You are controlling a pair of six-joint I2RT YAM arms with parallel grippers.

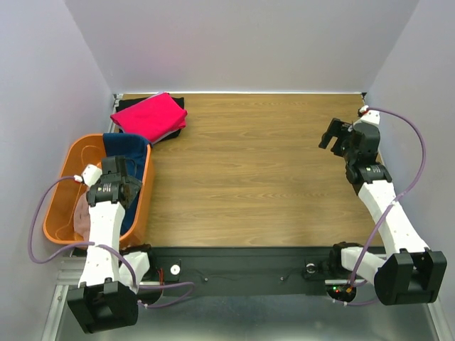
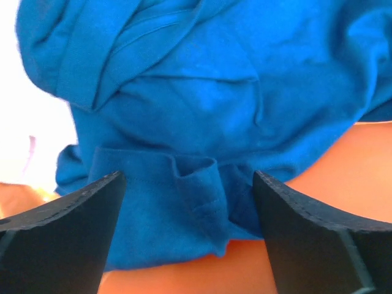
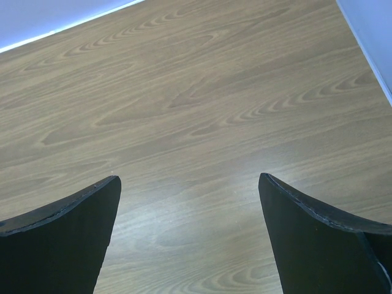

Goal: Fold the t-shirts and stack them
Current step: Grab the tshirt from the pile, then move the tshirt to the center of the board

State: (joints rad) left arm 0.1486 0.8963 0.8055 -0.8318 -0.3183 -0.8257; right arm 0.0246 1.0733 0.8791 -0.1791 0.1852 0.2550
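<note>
A navy blue t-shirt (image 1: 126, 147) lies crumpled in the orange basket, along its right wall. In the left wrist view its blue cloth (image 2: 202, 104) fills the frame, with a folded hem between the fingers. My left gripper (image 1: 128, 183) (image 2: 190, 202) is open, its jaws on either side of that hem and not closed on it. A folded bright pink t-shirt (image 1: 149, 115) lies on a black one (image 1: 179, 106) at the table's far left. A pale pink cloth (image 1: 80, 222) shows low in the basket. My right gripper (image 1: 333, 137) (image 3: 190, 196) is open and empty above bare wood.
The orange plastic basket (image 1: 60, 186) stands at the table's left edge; its orange plastic (image 2: 343, 159) shows under the blue cloth. The wooden table (image 1: 263, 170) is walled at the back and sides. A black rail (image 1: 249, 266) runs along the near edge.
</note>
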